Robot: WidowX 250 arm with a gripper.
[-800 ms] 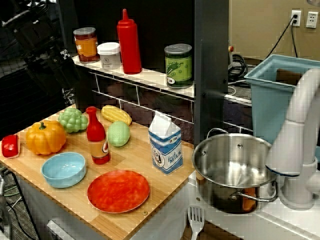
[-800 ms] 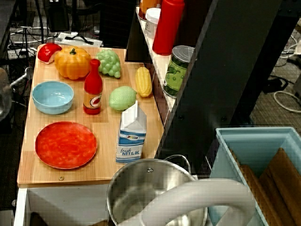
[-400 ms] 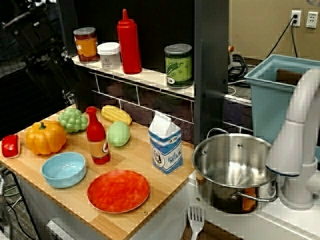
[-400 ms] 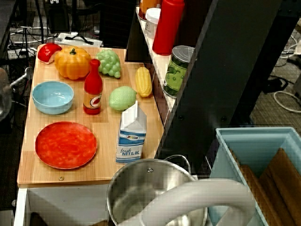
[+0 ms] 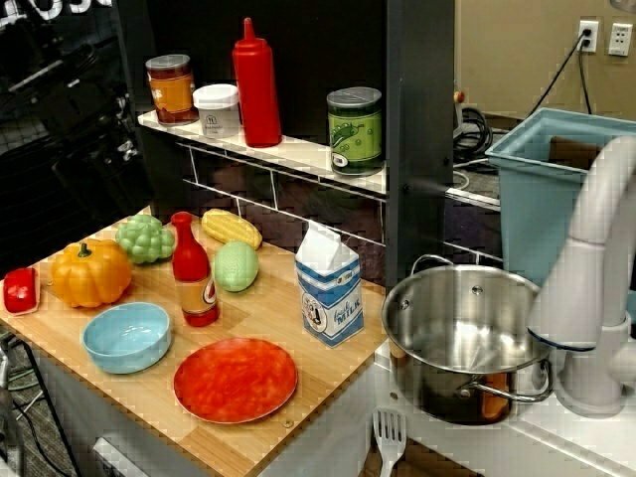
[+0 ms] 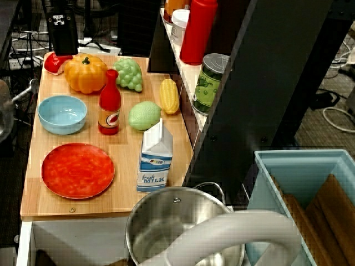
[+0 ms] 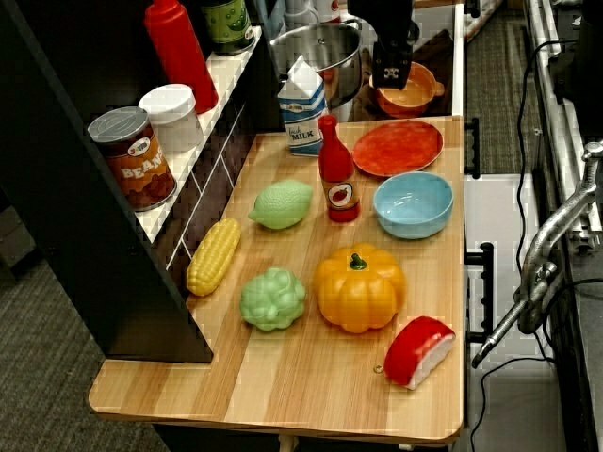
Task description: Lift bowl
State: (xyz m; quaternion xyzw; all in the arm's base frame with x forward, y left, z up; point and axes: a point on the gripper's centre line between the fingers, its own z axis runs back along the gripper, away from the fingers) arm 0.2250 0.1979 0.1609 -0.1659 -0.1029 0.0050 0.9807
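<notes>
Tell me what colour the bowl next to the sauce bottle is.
Light blue bowl, clearest in the view from the far end.

— What is seen on the board (image 6: 125, 199)?
— A bowl (image 6: 62, 114) is set between pumpkin (image 6: 85, 73) and plate (image 6: 77, 170); a dark gripper (image 6: 62, 30) is held above the far edge.

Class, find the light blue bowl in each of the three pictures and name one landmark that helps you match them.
View from the front: bowl at lower left, near the board's front edge.
View from above the pot: bowl at left, above the red plate.
View from the board's far end: bowl at right of centre.
Shared landmark: the red sauce bottle beside it.
</notes>
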